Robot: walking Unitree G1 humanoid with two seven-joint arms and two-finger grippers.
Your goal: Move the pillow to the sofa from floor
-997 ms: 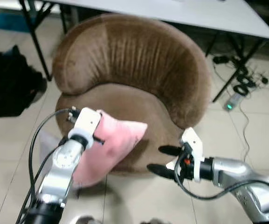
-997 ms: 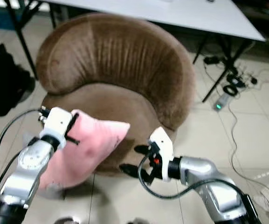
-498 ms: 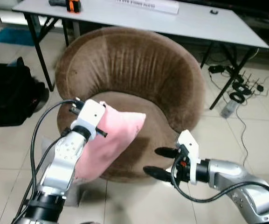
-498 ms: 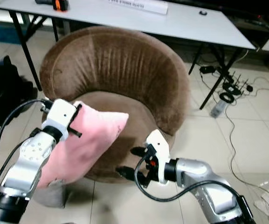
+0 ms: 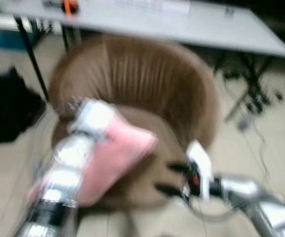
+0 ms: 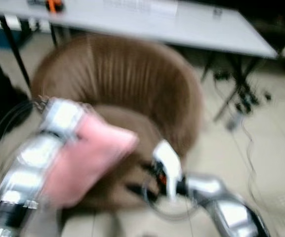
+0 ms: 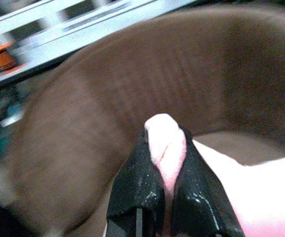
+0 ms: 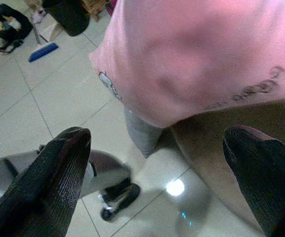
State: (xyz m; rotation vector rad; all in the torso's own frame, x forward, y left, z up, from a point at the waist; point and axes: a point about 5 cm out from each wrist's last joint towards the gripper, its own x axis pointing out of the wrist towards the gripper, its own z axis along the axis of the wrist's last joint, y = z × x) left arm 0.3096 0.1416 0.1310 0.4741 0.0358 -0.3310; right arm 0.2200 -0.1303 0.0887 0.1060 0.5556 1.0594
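Pinching one pink pillow (image 7: 241, 192) — left claw (image 7: 166, 173) clenched on its corner above one brown sofa (image 5: 147, 79) — right claw (image 8: 157, 173) released.

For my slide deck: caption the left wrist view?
Left gripper pinching a corner of the pink pillow before the brown sofa.

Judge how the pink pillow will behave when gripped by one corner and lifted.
The pillow is probably soft: its corner bunches between the left end effector fingers. It likely flops, since its body hangs slanting below the grip. It seems light, as one pinch holds it up.
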